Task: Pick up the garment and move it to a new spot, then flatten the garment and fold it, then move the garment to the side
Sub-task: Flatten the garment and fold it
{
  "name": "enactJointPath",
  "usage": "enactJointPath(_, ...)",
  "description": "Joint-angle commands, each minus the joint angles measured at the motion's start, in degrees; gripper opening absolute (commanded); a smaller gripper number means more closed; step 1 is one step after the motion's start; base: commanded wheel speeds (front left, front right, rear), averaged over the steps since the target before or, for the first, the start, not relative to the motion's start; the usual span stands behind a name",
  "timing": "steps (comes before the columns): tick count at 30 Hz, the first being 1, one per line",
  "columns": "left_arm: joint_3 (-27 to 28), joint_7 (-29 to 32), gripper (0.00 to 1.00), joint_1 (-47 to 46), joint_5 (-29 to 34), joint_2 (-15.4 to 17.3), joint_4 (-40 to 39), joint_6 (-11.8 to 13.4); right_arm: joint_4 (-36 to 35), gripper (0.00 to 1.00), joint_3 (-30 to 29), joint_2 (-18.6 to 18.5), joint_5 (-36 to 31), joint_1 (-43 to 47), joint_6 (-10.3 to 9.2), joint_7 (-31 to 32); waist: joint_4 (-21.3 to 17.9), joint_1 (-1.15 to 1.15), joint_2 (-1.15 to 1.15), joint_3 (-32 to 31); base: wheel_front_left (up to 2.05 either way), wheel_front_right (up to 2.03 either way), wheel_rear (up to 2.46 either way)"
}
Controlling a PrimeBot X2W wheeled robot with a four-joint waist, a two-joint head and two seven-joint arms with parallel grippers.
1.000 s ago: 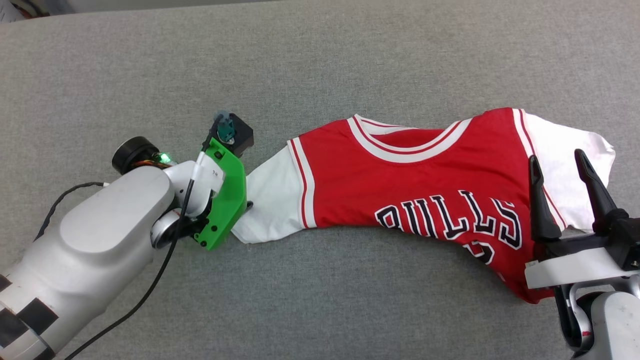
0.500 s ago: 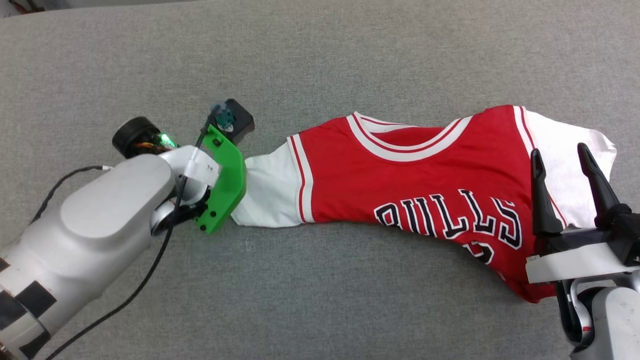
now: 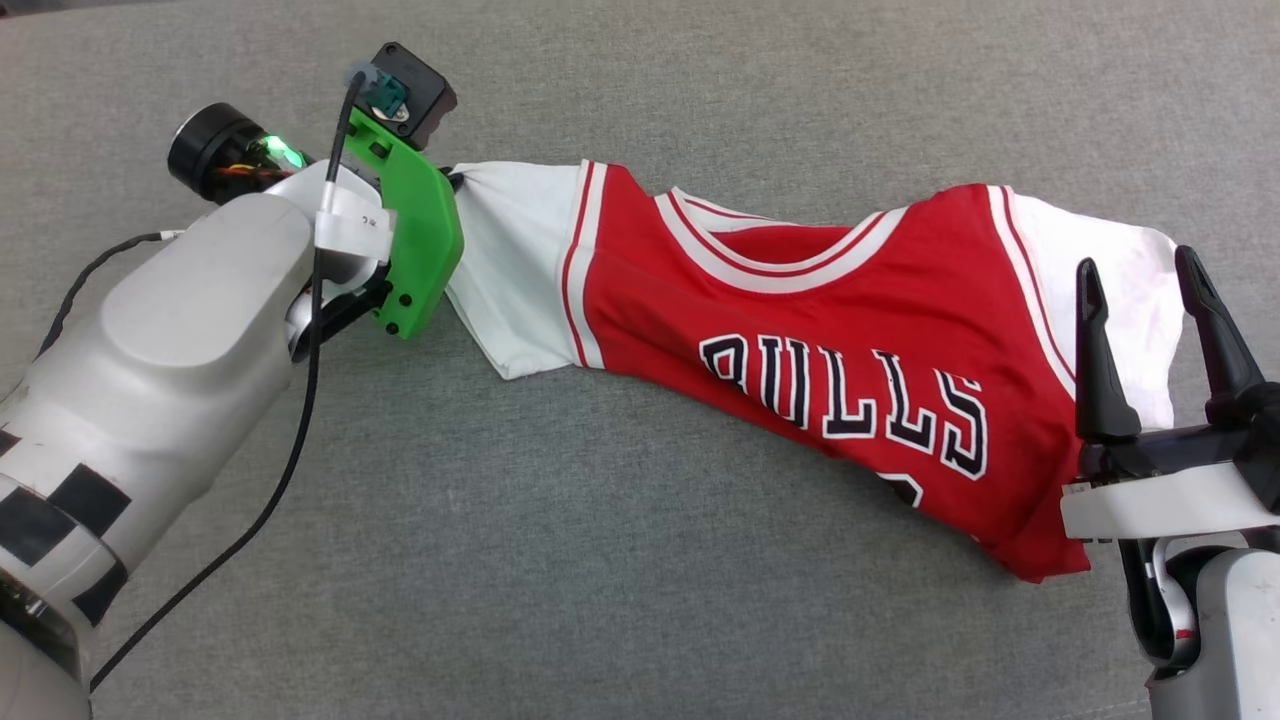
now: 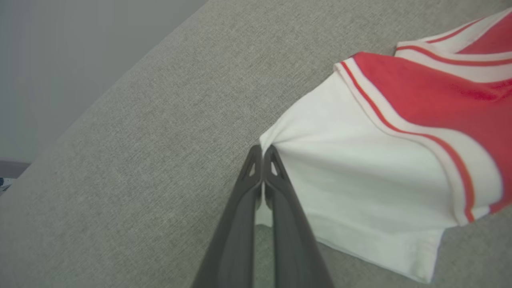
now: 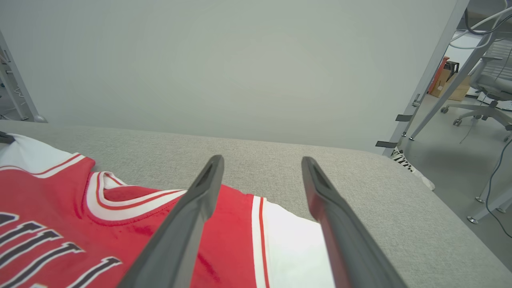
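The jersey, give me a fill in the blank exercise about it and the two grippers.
1. The left gripper is shut on a white ____ of the garment.
2. The right gripper has its jaws ____.
3. The black letters on the garment spell ____.
Missing words: sleeve; open; BULLS.

Office-like lab: swivel chair [image 5: 491, 89], cardboard boxes [image 5: 448, 89].
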Motion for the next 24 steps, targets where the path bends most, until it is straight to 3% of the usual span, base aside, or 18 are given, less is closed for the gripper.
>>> enactJointPath(1, -0.12, -1.13, 0.00, -0.84, -0.03, -0.92, 2.09, -0.16, -0.37, 1.00, -0.14, 0.08, -0.46, -1.09, -0.04, -0.27, -1.26, 0.00, 0.00, 1.28, 0.00, 0.00, 0.00)
enactJointPath(9, -2.17, -5.62, 0.00, 3.49, -0.37, -3.82, 11.96, -0.16, 0.01, 1.00, -0.22, 0.32, -0.41, -1.64, -0.04, -0.27, -2.45, 0.00, 0.00, 1.97, 0.00, 0.00, 0.00)
enactJointPath(10, -2.31, -6.10, 0.13, 3.99, -0.59, -4.04, 12.31, -0.16, 0.10, 1.00, -0.40, 0.27, -0.42, -1.53, -0.04, -0.27, -2.32, 0.00, 0.00, 1.73, 0.00, 0.00, 0.00)
enactJointPath(11, -2.46, -7.50, 0.83, 4.50, -0.57, -4.19, 12.80, -0.16, 0.30, 1.00, -0.82, 0.07, -0.49, -1.41, -0.04, -0.27, -1.95, 0.00, 0.00, 1.07, 0.00, 0.00, 0.00)
enactJointPath(12, -2.52, -8.80, 1.00, 4.67, -0.48, -4.21, 13.07, -0.16, 0.42, 1.00, -1.05, -0.11, -0.50, -1.37, -0.04, -0.27, -1.73, 0.00, 0.00, 0.67, 0.00, 0.00, 0.00)
enactJointPath(18, 0.26, -23.09, 1.00, 5.26, -0.85, -4.29, 14.22, 0.62, 0.71, 1.00, -3.57, -2.65, 0.04, -1.54, -0.04, -0.27, 0.73, 0.00, 0.00, -3.30, 0.00, 0.00, 0.00)
enactJointPath(21, 2.29, -28.67, 1.00, 6.26, -0.72, -3.99, 13.25, 2.94, 0.97, 1.00, -4.62, -5.17, 0.73, -2.15, -0.04, -0.27, 2.25, 0.00, 0.00, -5.27, 0.00, 0.00, 0.00)
enactJointPath(24, 4.81, -30.32, 1.00, 8.13, 0.26, -3.01, 9.87, 6.39, 2.06, 1.00, -4.92, -8.81, 1.57, -3.54, -0.04, 0.04, 3.56, 0.00, 0.00, -6.70, 0.00, 0.00, 0.00)
